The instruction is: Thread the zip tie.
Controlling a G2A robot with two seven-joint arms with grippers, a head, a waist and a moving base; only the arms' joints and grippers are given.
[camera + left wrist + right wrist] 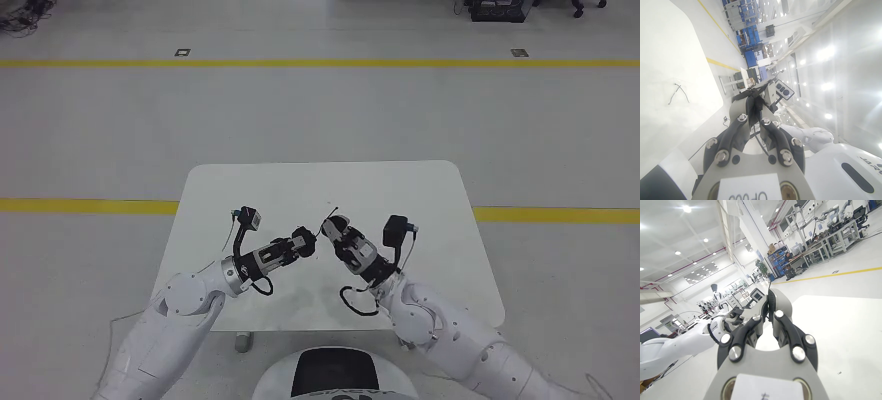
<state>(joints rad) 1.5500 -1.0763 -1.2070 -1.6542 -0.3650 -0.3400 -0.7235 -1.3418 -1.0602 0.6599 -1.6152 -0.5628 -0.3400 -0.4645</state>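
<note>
Above the white table (420,200), the 2 grippers are held tip to tip, with the left gripper (303,240) at 9 o'clock of the right gripper (333,235). The right gripper's fingers are closed on the black zip tie (769,286), whose thin tail sticks out past the fingertips toward 1 o'clock in the top view. The left gripper's fingers are pressed together, but it cannot be told whether any part of the tie is pinched between them. 2 thin dark strands (678,92) are seen lying crossed on the table.
</note>
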